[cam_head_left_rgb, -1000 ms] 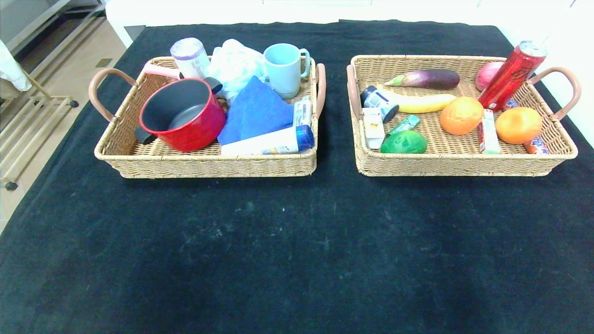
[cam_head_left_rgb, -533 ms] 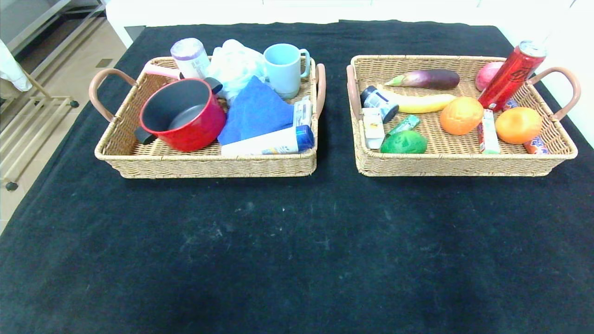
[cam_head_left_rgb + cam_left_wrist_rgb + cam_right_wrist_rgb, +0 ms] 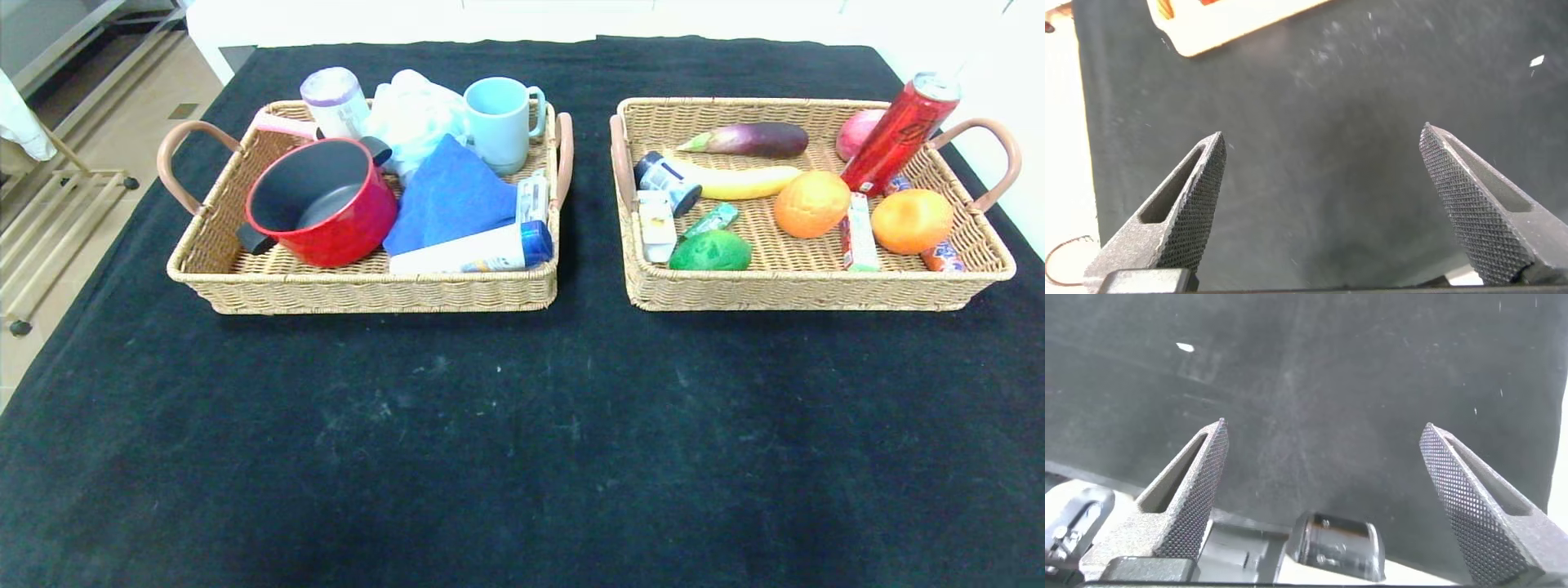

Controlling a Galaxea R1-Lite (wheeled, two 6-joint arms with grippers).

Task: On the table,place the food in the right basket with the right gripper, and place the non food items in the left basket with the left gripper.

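Nearest, the left gripper [image 3: 1323,175] and right gripper [image 3: 1323,469] hang with jaws spread wide, empty, over the bare black table [image 3: 522,457]; sorting looks finished; at eleven o'clock the left basket [image 3: 359,290] holds the red pot [image 3: 322,200] and white bottle [image 3: 469,253]; at one o'clock the right basket [image 3: 816,290] holds banana [image 3: 747,181] and orange [image 3: 912,220].

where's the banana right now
In the head view the banana lies in the right basket, toward its back left, just in front of the eggplant and between the small lidded tub and an orange.
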